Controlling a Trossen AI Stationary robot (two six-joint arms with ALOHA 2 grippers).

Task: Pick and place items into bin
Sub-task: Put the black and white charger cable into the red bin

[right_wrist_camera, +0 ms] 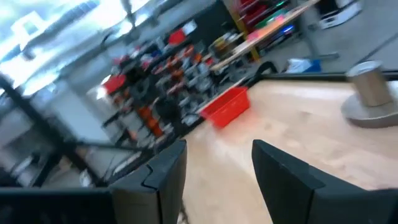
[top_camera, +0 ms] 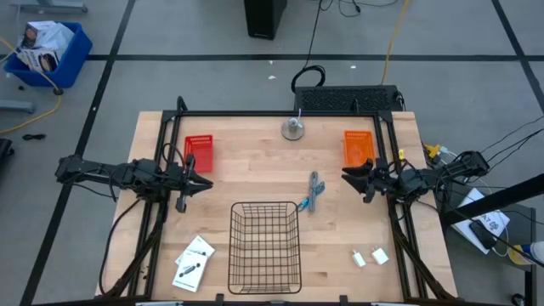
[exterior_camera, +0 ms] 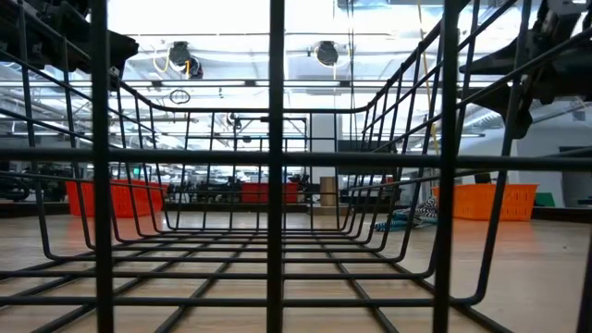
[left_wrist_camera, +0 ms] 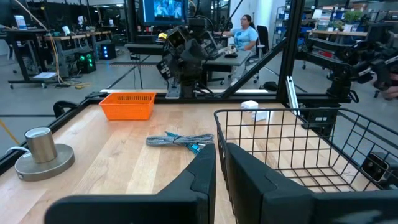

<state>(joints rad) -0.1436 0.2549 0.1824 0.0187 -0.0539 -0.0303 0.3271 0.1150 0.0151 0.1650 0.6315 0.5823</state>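
Right, on my feed the wood table has the wire bin front-centre, nothing in it. L gripper hovers left of bin, fingers nearly shut, holding nothing. R gripper hovers over the right side, fingers apart, also holding nothing. Card packets lie just left of bin. Grey-blue bundled cable near bin's back-right corner. White blocks front-right.

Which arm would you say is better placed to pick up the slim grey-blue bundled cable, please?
Probably the right: its gripper hangs nearer the slim grey-blue bundled cable, with open fingers. The left gripper sits beyond the black wire basket.
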